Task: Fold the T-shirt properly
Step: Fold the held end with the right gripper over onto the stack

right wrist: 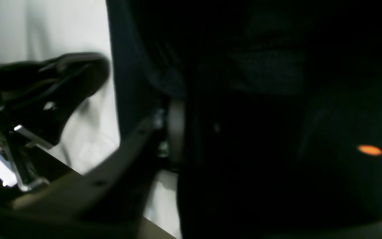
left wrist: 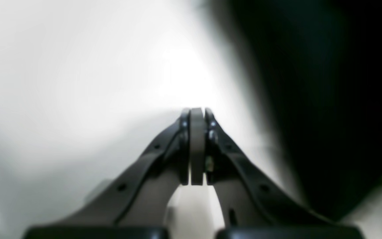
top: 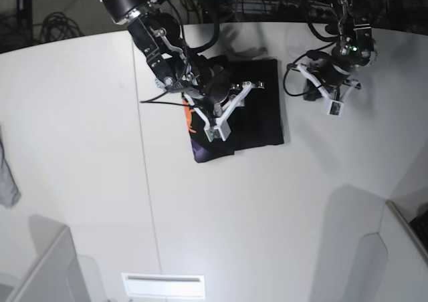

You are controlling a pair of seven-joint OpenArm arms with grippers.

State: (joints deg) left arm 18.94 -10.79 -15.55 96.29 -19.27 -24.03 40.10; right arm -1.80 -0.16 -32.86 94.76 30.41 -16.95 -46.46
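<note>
The black T-shirt (top: 257, 118) lies folded into a rough rectangle on the white table (top: 80, 128), and its orange and purple print (top: 192, 125) shows at the left edge. My right gripper (top: 257, 85) is above the shirt's middle. In the right wrist view black cloth (right wrist: 277, 99) fills the frame, with orange marks (right wrist: 370, 150). One finger (right wrist: 175, 132) stands left of centre against the cloth; the other is lost in the dark. My left gripper (left wrist: 197, 110) is shut on nothing, with its pads pressed together. It is right of the shirt (left wrist: 327, 99), above the table.
A small grey cloth scrap (top: 8, 178) lies at the table's left edge. Pale box-like shapes stand at the front left (top: 43, 268) and front right (top: 401, 248). Cables and mounts crowd the back edge (top: 267, 1). My left gripper, black with metal parts (right wrist: 28, 99), shows right of the shirt.
</note>
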